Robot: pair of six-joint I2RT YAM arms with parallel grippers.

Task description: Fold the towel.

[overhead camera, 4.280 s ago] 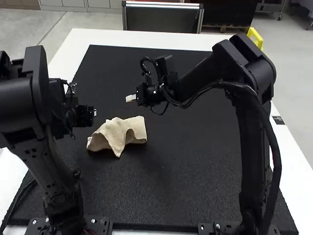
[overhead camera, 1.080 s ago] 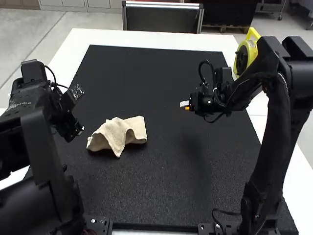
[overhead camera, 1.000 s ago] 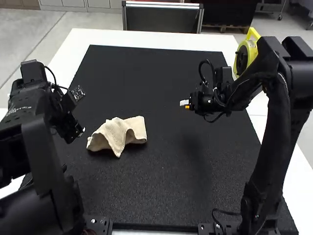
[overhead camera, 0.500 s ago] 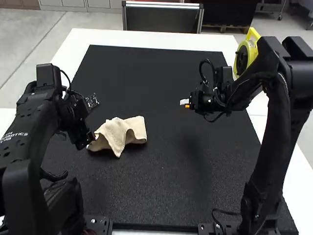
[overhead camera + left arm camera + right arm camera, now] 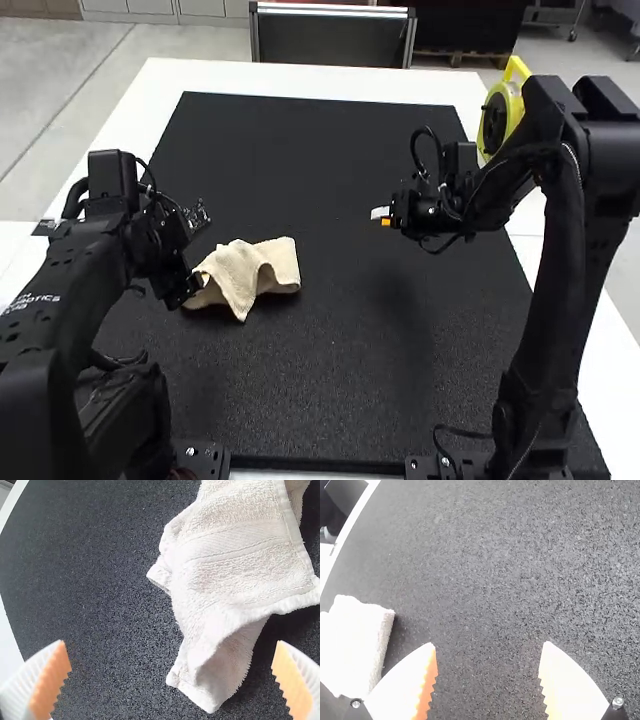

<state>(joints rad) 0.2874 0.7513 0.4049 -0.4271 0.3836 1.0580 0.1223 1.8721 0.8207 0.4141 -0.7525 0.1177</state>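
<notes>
High view: towel (image 5: 240, 275) bunched, left of centre; I judge it light, limp. Left wrist view: left gripper (image 5: 171, 642) spread; I recommend pinching the loose corner (image 5: 202, 692). Right wrist view: right gripper (image 5: 489, 644) spread, empty.

left gripper (image 5: 186, 291) moved in to the left end of the towel (image 5: 240, 277), right gripper (image 5: 381, 214) drawn off rightward
</notes>
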